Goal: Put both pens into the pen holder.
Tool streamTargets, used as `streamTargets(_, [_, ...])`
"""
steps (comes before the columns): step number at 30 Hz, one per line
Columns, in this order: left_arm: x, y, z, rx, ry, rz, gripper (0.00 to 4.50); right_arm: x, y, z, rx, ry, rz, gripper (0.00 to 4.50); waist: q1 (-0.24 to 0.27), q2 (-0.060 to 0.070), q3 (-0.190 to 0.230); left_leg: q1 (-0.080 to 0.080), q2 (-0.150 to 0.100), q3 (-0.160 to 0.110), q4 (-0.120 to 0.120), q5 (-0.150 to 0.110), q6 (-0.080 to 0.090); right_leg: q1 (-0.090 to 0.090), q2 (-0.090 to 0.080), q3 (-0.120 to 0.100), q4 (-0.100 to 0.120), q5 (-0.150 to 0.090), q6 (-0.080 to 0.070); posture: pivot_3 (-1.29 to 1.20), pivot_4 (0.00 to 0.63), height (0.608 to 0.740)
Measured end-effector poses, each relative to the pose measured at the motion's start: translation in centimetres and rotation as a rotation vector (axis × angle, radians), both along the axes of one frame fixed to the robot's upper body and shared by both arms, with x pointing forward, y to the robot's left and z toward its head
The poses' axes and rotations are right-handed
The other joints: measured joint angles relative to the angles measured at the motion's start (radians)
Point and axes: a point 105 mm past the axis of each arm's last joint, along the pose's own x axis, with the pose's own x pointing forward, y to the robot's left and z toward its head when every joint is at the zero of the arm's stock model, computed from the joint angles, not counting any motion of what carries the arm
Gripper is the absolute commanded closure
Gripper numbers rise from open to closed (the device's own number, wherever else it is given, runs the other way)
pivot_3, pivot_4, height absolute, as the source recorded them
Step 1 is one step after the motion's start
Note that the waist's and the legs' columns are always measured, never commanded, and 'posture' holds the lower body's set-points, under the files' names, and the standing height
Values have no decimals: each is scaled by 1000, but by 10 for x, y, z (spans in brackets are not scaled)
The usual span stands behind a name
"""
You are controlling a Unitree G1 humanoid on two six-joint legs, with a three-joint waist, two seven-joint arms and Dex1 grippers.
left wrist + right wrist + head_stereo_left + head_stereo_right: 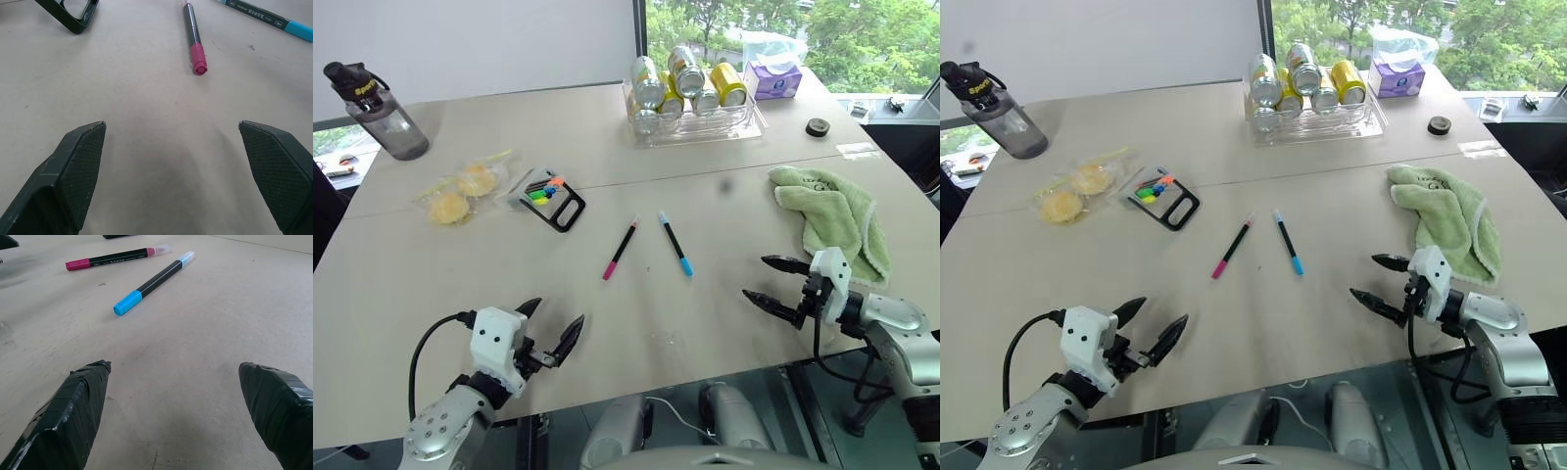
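pen holder: cut by the left wrist view's edge beyond the left fingers; just a black frame corner shows.
blue pen: both ends cut off there.
pink pen: far tip cut off.
pen lettering: too small to read.
water bottle: label print unreadable.
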Motion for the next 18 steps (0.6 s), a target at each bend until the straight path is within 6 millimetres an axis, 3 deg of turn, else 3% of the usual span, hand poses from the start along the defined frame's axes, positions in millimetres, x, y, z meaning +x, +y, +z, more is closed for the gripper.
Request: streamTargets(18, [-1, -3, -2, -18, 10, -18, 0, 8, -3, 1, -23, -21, -1, 31, 0, 0, 0, 0, 0, 0, 0, 0, 0, 0, 0, 0, 0, 0, 0, 0, 150, 739])
